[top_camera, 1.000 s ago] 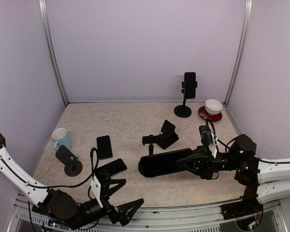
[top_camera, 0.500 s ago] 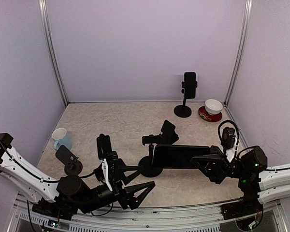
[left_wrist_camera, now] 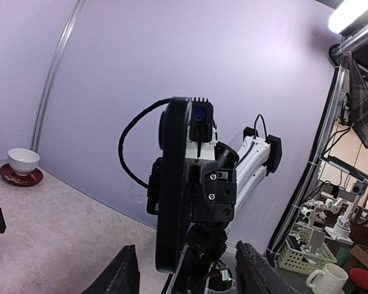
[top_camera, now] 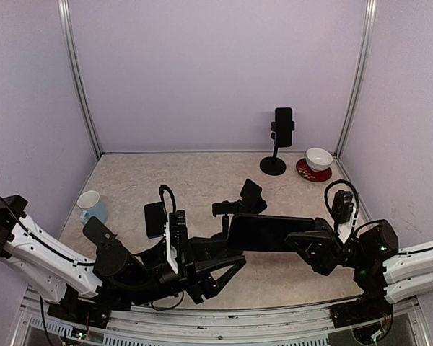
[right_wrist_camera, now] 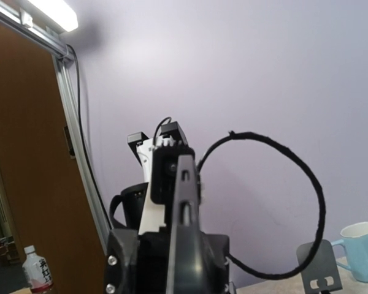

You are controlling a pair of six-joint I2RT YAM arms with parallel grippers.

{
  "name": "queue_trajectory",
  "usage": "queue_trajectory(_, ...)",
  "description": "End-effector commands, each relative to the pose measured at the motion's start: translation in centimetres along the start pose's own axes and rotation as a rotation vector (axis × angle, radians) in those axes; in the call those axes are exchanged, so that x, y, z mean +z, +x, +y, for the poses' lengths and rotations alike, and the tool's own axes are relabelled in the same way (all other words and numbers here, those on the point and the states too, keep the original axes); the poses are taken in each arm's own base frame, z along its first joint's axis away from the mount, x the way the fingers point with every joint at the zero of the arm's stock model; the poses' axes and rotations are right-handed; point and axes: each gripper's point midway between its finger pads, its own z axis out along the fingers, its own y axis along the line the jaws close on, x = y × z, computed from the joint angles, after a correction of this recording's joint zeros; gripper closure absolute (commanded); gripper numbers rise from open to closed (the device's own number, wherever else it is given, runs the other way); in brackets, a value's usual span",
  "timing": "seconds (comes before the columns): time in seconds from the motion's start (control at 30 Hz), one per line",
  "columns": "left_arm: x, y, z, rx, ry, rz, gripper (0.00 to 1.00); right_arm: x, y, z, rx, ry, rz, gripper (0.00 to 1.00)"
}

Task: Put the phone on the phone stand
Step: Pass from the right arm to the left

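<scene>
Base of the phone stand hidden beneath the left gripper; its fingers stand apart, contact unclear. The phone, pinched by the right gripper, hangs high above the table, long axis level, free end pointing left.

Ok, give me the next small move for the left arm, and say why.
Probably close the left gripper jaws on the phone's free end to take hold of it. They stand half open around it, while the right gripper holds the phone level in the air, not yet seated.
</scene>
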Motion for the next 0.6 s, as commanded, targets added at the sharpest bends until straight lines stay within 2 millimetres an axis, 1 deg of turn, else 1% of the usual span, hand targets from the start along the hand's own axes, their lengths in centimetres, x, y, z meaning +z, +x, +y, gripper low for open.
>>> queue_trajectory(0.0, 0.78, -1.39, -0.75, 0.005, 0.054, -0.046, 0.55, 0.07, -2.05, 1.27, -0.019, -0.043, -0.081, 1.0)
queue_trajectory(0.23, 0.98, -1.79, -0.24, 0.007, 0.051, -0.058, 0.77, 0.24, -1.61, 1.28, -0.009, -0.052, -0.064, 1.0)
queue_trajectory(0.33, 1.11, -1.82, -0.02, 0.007, 0.047, -0.059, 0.83, 0.31, -1.35, 1.2, -0.001, -0.053, -0.057, 1.0)
queue_trajectory(0.47, 1.21, -1.78, 0.16, 0.01, 0.045, -0.059, 1.0, 0.36, -1.17, 1.12, 0.003, -0.053, -0.052, 1.0)
queue_trajectory(0.57, 1.23, -1.7, 0.23, 0.01, 0.045, -0.056, 1.0, 0.38, -1.12, 1.03, 0.002, -0.049, -0.049, 1.0)
